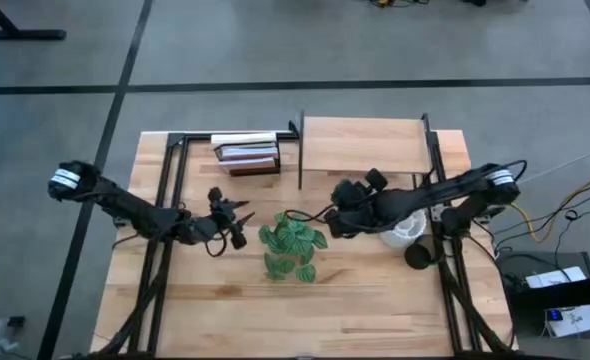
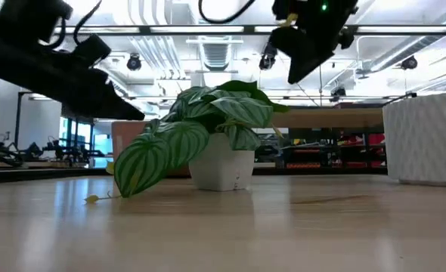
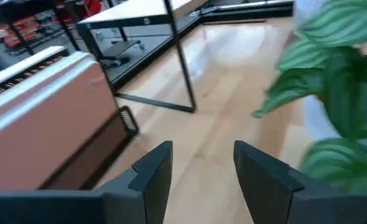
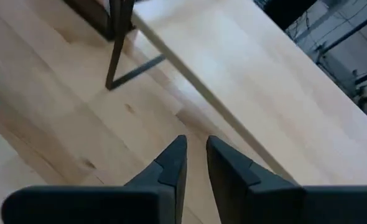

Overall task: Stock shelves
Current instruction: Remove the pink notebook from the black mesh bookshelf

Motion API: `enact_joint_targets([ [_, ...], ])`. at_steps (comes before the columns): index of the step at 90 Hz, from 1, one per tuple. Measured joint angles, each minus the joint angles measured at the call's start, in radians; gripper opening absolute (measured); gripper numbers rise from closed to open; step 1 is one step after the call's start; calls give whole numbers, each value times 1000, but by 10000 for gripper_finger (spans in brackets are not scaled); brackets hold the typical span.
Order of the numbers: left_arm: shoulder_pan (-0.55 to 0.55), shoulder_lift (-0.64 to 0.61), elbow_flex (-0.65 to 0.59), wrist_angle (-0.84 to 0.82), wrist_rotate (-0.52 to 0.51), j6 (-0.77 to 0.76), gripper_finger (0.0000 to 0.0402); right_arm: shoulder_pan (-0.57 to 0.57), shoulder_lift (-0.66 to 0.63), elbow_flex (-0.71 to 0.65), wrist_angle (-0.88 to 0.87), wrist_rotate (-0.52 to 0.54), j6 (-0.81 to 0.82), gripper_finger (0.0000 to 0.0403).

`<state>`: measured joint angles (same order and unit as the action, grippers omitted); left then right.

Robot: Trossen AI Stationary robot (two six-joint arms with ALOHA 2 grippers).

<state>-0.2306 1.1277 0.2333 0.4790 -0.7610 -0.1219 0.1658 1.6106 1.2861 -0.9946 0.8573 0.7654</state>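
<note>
The shelves (image 1: 363, 145), a pale board in a thin black frame, stand at the table's far edge, right of centre; the right wrist view shows the board (image 4: 258, 93). A potted plant (image 1: 293, 245) with striped green leaves stands mid-table in a small white pot (image 2: 221, 168). My left gripper (image 1: 237, 222) hovers open just left of the plant, its fingers (image 3: 152, 174) around nothing. My right gripper (image 1: 340, 215) hangs right of the plant and near the shelves, its fingers (image 4: 174, 162) almost together and holding nothing.
Books (image 1: 247, 153) lie on a dark rack left of the shelves, close to my left gripper (image 3: 202, 174). A white ribbed pot (image 1: 405, 228) and a dark round thing (image 1: 418, 256) sit under my right arm. Bare tabletop (image 1: 305, 310) lies toward the near edge.
</note>
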Motion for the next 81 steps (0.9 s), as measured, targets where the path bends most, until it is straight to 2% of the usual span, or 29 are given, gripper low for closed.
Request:
enact_joint_targets([
  [12,122,-7,13,-19,180,9,166,0,51,0,0,0,10,28],
  [22,220,-12,49,-78,247,49,165,0,99,-2,0,1,-6,23],
  [30,281,-12,87,-143,230,79,160,0,134,-4,-2,0,-33,22],
  [44,339,-13,187,-273,55,116,148,0,165,-4,-21,0,-38,28],
  [50,348,-14,251,-364,19,174,144,0,170,-4,-21,0,-33,29],
  [64,376,-10,420,-674,60,235,136,0,174,-4,-21,3,-9,24],
  [74,424,-3,530,-895,148,265,130,0,174,-4,-18,8,-3,24],
  [81,467,1,588,-988,227,312,125,0,174,-4,-18,8,3,27],
])
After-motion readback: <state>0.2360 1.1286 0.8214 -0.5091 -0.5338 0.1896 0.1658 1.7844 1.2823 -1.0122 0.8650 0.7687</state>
